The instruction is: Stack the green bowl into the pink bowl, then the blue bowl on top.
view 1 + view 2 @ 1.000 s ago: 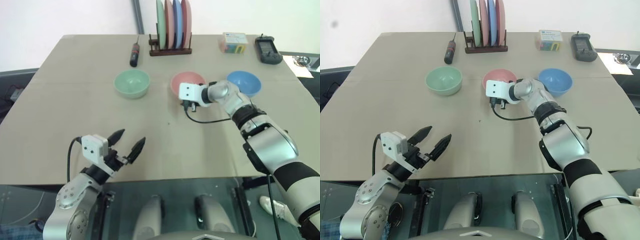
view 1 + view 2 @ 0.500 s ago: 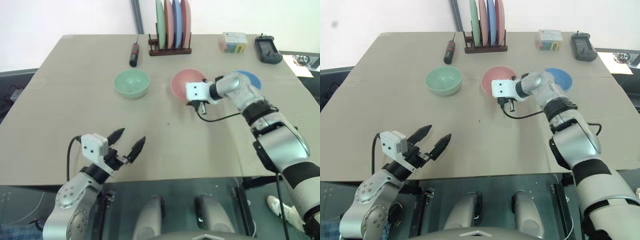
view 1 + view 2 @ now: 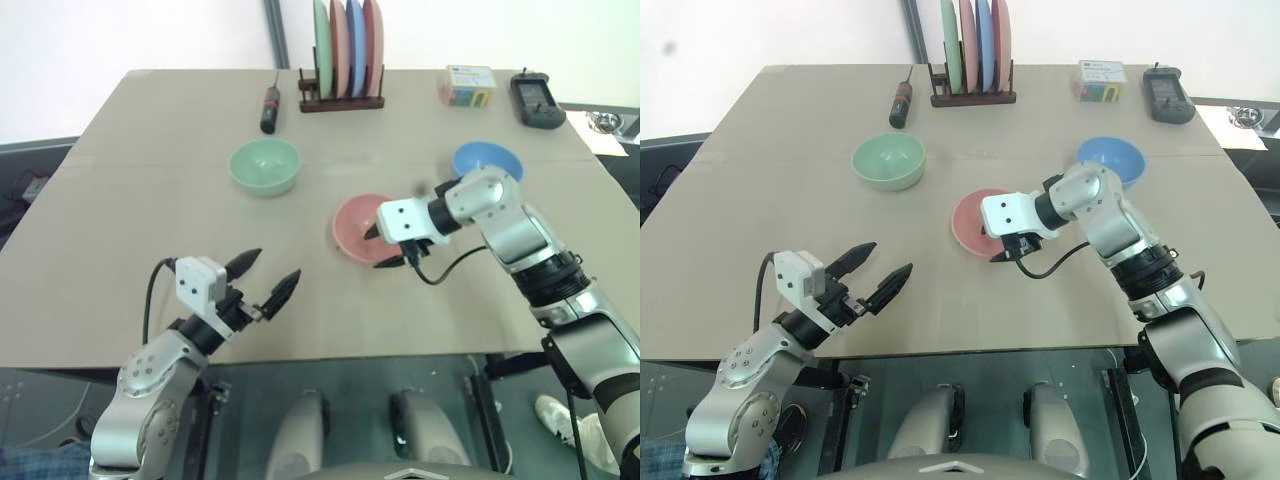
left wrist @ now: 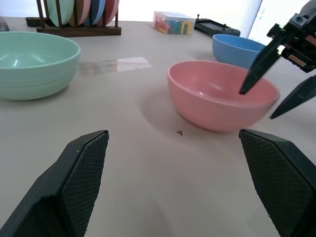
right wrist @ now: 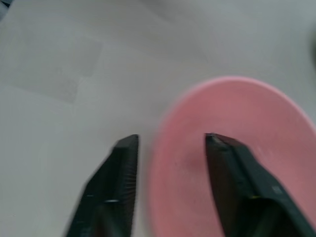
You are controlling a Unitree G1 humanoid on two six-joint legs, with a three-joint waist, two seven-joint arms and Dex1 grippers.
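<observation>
While the left gripper point(image 3: 268, 276) hovers wide open over the table's point(image 3: 150, 200) near edge, the green bowl point(image 3: 265, 165) sits far left, the pink bowl point(image 3: 355, 226) mid-table, its rim between the right gripper's point(image 3: 387, 247) 2 parted fingers, not clamped, and the blue bowl point(image 3: 487, 161) beyond, rightmost.

— What are the bowls like?
— The pink bowl point(image 4: 222, 101), green bowl point(image 4: 34, 63) and blue bowl point(image 4: 236, 48) all look like smooth plastic with a soft sheen.
— And the table point(image 3: 150, 200)?
— Matt beige, like paper or board. The plate rack point(image 3: 340, 101) looks like dark wood. My left pads point(image 4: 81, 170) are black with a fine cross-hatched texture.
</observation>
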